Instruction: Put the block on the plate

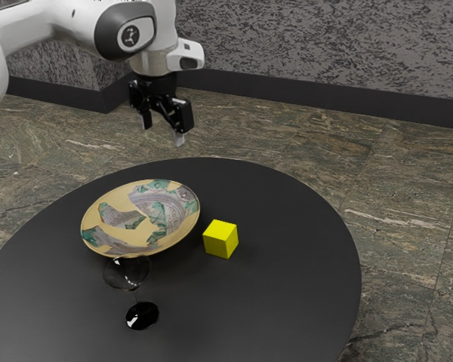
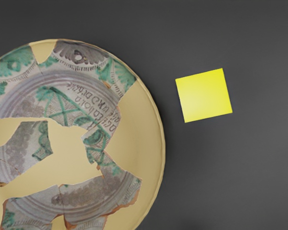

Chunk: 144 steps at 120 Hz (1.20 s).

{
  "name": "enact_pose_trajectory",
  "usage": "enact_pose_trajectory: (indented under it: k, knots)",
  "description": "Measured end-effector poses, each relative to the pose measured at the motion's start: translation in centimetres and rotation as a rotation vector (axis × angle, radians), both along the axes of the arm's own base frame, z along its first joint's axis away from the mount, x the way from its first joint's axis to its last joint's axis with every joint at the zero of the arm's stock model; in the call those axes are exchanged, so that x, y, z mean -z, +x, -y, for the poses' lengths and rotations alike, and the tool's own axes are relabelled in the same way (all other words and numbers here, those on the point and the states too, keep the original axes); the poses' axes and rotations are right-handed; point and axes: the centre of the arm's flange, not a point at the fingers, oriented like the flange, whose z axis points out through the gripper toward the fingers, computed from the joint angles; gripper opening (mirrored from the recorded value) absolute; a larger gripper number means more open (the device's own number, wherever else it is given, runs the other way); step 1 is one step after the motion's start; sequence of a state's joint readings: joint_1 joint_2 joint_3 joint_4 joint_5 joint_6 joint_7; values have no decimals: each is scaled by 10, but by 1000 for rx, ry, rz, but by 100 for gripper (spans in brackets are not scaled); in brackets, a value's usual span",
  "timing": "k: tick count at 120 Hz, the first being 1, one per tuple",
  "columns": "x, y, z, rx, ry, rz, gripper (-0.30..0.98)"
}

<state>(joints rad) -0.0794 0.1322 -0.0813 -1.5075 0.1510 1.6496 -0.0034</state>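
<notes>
Hovering open: 1 gripper (image 1: 163, 131) above a table (image 1: 279, 302). Yellow block (image 1: 220, 239) beside plate (image 1: 136, 219), toward the exterior view's right.

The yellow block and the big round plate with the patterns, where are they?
Yellow cube block (image 1: 220, 240): exterior view, its middle.
Round yellow plate with green and grey patterns (image 1: 121, 190): exterior view, its rim.

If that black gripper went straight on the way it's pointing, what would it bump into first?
Pointing down, the gripper would probably meet the plate near its rim, or the tabletop beside it; depth is unclear. The block seems off that line.
</notes>
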Motion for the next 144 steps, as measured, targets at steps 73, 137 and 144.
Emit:
enact_pose_trajectory:
  k: [73,137,144]
  knots:
    - [182,89,19,-201,-139,-137,69]
    - [264,65,47,-300,-157,-172,62]
    - [271,69,45,-288,-155,-157,61]
